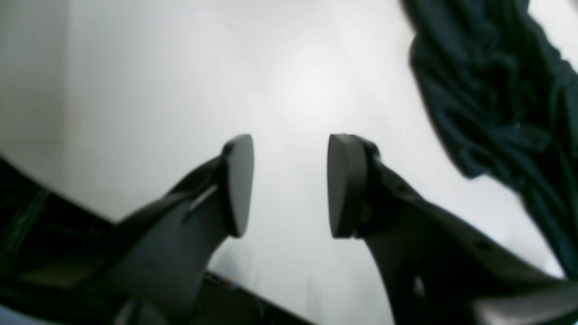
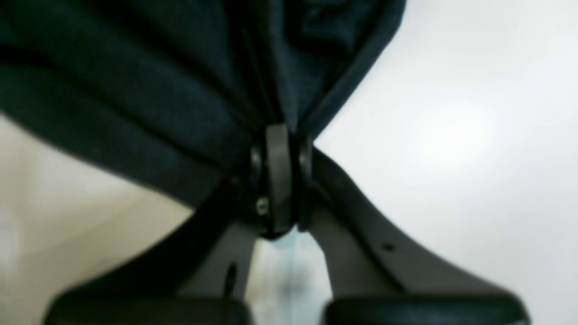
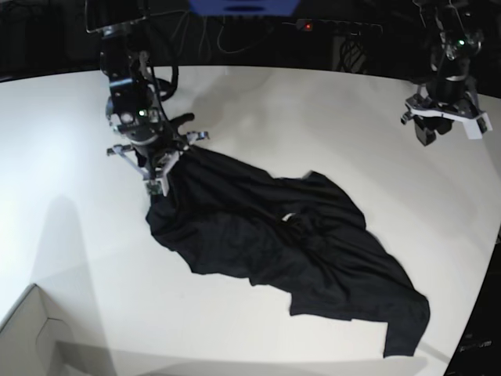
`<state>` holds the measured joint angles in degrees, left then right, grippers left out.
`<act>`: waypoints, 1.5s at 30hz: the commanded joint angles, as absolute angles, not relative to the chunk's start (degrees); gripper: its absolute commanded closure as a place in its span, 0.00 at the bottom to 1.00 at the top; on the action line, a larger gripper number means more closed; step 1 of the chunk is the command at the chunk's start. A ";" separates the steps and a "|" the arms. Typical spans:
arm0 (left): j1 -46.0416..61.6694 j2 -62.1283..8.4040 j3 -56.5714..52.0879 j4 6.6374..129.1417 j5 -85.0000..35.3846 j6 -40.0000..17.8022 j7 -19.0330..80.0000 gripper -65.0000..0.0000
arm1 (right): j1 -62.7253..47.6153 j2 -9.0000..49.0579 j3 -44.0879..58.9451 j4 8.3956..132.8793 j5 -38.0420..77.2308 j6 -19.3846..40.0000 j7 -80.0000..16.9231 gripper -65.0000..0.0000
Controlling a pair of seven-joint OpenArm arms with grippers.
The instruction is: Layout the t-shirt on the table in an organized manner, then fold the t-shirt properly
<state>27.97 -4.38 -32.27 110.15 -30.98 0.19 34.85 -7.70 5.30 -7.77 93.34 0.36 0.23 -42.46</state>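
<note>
At the base view's left, the right tool (image 3: 159,185) is clamped on the black t-shirt (image 3: 290,247); the garment sprawls crumpled across the white surface (image 3: 63,157); at far right the left tool (image 1: 290,185) hangs with fingers apart, holding nothing.

T-shirt (image 3: 290,251) on table (image 3: 329,117) centre-right; box corner (image 3: 31,337) front-left.

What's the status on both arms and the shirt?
Right tool shut on the t-shirt. Left tool open, empty, off the cloth. Shirt rumpled and spread across the table, not yet flat. Nothing in the way.
</note>
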 commanded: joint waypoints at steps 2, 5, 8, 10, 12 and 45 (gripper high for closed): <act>25.63 -4.70 -32.40 109.58 -31.25 0.13 33.89 0.59 | -10.33 5.58 -7.69 97.54 0.31 0.31 -42.77 1.00; 21.32 -4.70 -30.99 106.24 -31.16 0.22 33.89 0.59 | -14.46 5.76 -7.60 103.34 0.31 0.31 -42.77 1.00; 17.80 -4.79 -29.23 103.34 -31.16 0.22 33.89 0.59 | -18.77 5.85 -7.60 109.93 0.31 0.31 -42.77 1.00; 16.31 -4.79 -27.65 102.02 -31.16 0.22 33.89 0.59 | -21.14 5.85 -7.69 114.24 0.31 0.31 -42.77 1.00; 15.16 -4.79 -25.89 100.35 -31.16 0.22 33.89 0.59 | -22.73 5.85 -7.87 116.09 0.31 0.31 -42.77 1.00; 6.73 -8.57 -11.47 90.15 -31.78 0.31 33.27 1.00 | -23.78 6.02 -7.69 113.98 0.31 0.31 -42.77 1.00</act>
<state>7.44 -8.14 -11.16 89.10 -31.57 0.45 34.65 -23.68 5.87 -7.77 113.21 0.40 0.38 -43.68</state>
